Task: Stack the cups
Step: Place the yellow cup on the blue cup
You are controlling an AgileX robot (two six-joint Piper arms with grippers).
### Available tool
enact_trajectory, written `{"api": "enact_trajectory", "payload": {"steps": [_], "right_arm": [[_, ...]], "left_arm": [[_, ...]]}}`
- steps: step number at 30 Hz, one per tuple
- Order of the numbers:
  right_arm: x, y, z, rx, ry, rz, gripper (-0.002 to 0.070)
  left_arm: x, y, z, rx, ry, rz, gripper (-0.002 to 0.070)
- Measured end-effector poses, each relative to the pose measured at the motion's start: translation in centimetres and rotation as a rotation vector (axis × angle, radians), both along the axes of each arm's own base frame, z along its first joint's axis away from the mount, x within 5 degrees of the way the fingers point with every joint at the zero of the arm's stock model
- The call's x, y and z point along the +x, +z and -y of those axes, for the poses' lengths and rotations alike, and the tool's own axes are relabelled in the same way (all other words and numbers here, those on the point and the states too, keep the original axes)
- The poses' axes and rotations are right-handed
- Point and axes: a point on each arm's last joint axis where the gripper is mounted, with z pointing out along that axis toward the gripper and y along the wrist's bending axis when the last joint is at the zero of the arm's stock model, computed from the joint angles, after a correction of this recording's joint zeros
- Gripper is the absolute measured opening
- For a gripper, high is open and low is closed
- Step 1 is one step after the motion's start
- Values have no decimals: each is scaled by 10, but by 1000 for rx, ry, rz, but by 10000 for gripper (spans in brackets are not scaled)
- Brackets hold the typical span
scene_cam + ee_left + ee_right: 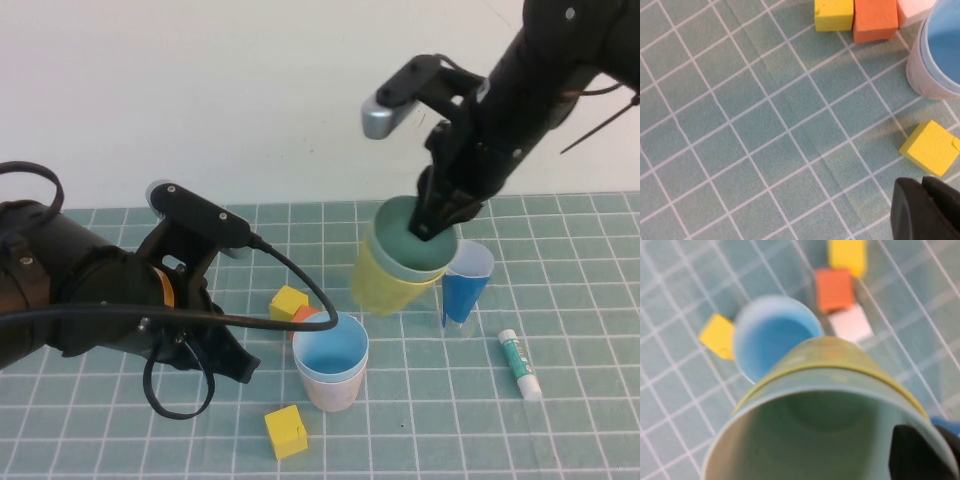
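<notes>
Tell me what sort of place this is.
Probably a lab tabletop set up for robot practice: a green gridded cutting mat, a plain white wall behind, and toy props, namely nested pastel cups, foam blocks and a glue stick.

Left claw (pixel 243 366) closed, raised, right claw (pixel 437 226) raised, clamped.

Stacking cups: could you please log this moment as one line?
right gripper: shut on green cup rim, nested in yellow cup, tilted | left gripper: shut, idle | blue cup in pink cup

Two black arms (pixel 90 300) with looping black cables, each carrying a silver-grey wrist camera (pixel 385 115) (orange band on the left).
</notes>
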Motion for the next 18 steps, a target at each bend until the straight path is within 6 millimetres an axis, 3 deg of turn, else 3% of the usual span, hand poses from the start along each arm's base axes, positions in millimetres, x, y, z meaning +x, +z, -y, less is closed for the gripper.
{"api": "enact_trajectory", "payload": {"steps": [3,11,18], "right_arm": [[-2,-5,-15,29,57,-12,32],[4,-56,-45,-2,134,-83,33],[8,-67,-50,1,131,-75,102]], "left_arm": [[0,0,0,-1,0,2,-2],[0,0,0,-1,0,2,-2],[0,0,0,-2,0,3,-2]]}}
